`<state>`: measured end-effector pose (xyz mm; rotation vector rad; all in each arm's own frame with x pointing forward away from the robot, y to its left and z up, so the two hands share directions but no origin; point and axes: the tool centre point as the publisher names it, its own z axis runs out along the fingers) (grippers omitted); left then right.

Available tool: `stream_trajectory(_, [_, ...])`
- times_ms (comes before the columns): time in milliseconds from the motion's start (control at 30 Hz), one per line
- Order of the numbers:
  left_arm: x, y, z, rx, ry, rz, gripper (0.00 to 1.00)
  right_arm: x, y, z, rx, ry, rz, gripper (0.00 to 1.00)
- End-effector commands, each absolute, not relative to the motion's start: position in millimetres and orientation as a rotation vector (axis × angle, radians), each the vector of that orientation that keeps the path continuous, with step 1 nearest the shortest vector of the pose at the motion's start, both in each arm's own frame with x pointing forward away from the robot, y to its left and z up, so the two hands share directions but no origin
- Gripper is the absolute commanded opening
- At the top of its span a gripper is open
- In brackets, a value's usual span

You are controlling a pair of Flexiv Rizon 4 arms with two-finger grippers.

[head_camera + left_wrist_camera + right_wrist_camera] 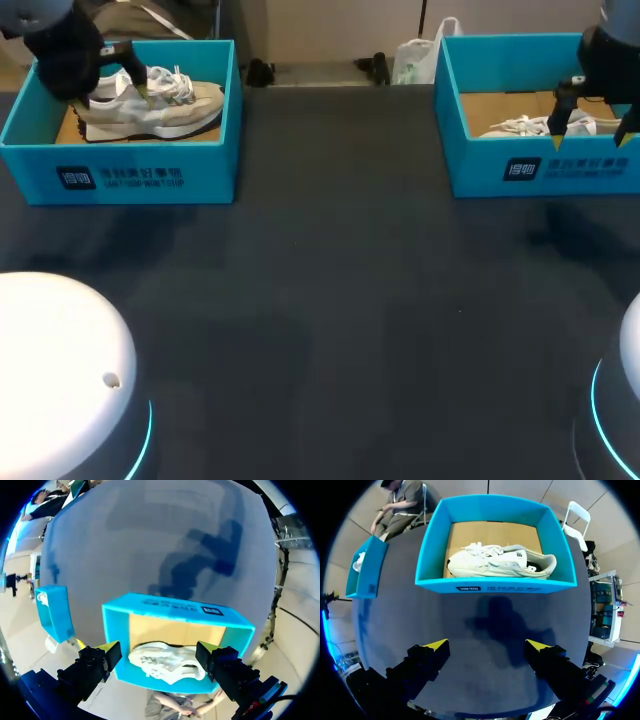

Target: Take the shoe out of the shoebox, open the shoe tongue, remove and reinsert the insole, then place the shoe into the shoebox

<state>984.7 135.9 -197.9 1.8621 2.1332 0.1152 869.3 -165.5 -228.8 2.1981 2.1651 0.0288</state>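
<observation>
Shoe (pixel 150 105) lies in left shoebox (pixel 140 175) — left tool (pixel 157 649) above, fingers (pixel 108 648) spread wide.

The table (pixel 330 320) top is dark and matt, possibly cloth-covered. The left shoebox (pixel 205 165) and right shoebox (pixel 431 545) have smooth matt teal card walls and raw brown cardboard floors. The left sneaker (pixel 160 108) looks like beige suede and mesh; the right sneaker (pixel 502 564) has a smoother white upper with cloth laces.

Two shoeboxes: one shoebox (pixel 175 606) ahead of the left gripper (pixel 157 647), another shoebox (pixel 520 586) ahead of the right gripper (pixel 487 644); two shoes (pixel 165 662) (pixel 500 562), one per box
</observation>
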Motion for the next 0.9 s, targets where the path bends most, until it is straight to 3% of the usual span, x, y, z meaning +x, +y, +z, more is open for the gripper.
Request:
stream_trajectory(33, [1020,148,-204,1.848,2.198,0.118,1.0,869,-165,-229,2.199,2.162,0.027,1.0])
stream_trajectory(900, [1135,234,-242,1.802,2.297,0.393,1.0,869,-165,-229,2.199,2.162,0.027,1.0])
